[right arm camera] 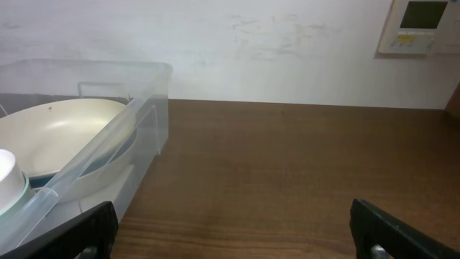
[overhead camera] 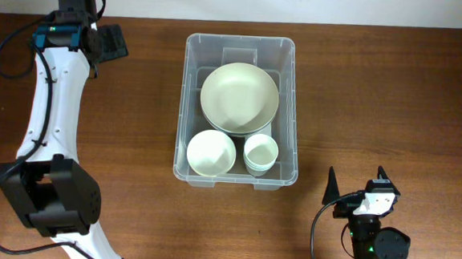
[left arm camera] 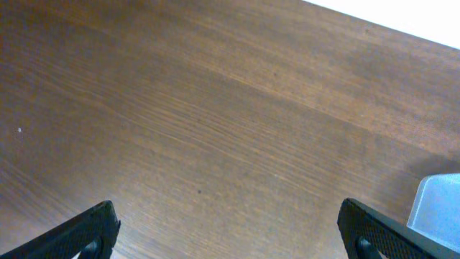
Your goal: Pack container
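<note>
The container stands in the middle of the table, its long axis running from the robot's near side to the far side. It lies between the 2 arms. The left gripper hovers off the far left corner with its fingers apart and nothing between them. From there the container lies to its right, and only a pale corner shows at the right edge of the left wrist view. The right gripper sits low off the near right corner, its fingers also spread wide and empty. From it the container lies to the left and a little ahead, and its long right wall runs away from that hand in the right wrist view. Neither hand touches it, and the right one looks slightly nearer. Inside, a large bowl fills the far end. At the near end, 1 smaller bowl and a stack of small cups sit side by side. No loose dish shows on the table, so the packing looks done or close to it.
</note>
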Motion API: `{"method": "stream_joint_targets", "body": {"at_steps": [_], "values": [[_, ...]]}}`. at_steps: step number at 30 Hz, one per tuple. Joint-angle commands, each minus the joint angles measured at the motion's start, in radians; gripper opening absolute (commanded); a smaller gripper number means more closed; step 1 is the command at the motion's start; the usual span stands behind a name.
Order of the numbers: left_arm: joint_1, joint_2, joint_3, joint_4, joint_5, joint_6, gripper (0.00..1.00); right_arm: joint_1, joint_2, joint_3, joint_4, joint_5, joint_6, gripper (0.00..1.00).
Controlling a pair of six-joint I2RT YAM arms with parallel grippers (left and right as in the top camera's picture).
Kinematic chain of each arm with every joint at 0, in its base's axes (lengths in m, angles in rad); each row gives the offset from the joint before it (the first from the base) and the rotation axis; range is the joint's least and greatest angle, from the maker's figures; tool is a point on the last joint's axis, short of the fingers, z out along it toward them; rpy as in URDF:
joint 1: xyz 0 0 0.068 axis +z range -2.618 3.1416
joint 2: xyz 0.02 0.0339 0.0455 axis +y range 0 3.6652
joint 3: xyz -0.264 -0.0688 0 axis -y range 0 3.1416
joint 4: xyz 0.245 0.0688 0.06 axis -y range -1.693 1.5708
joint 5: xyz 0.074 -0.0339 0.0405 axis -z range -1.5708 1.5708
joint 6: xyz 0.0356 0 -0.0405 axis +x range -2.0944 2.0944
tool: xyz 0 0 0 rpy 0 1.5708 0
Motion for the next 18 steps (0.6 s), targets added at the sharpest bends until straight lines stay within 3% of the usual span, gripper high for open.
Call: {"method": "stream_joint_targets", "body": {"at_steps": [1,9,18], "values": [[-0.001,-0.084,0.018,-0.013,0.050,-0.002,0.99,-0.007,-0.012,-0.005,-0.007,0.009,-0.002,0.99],[-0.001,-0.455,0.017,-0.176,0.078,-0.002,0.99,-0.007,-0.012,-0.005,-0.007,0.009,-0.002,0.99],[-0.001,-1.047,0.017,-0.529,0.094,-0.002,0.99,-0.007,-0.012,-0.005,-0.007,0.009,-0.002,0.99]]}}
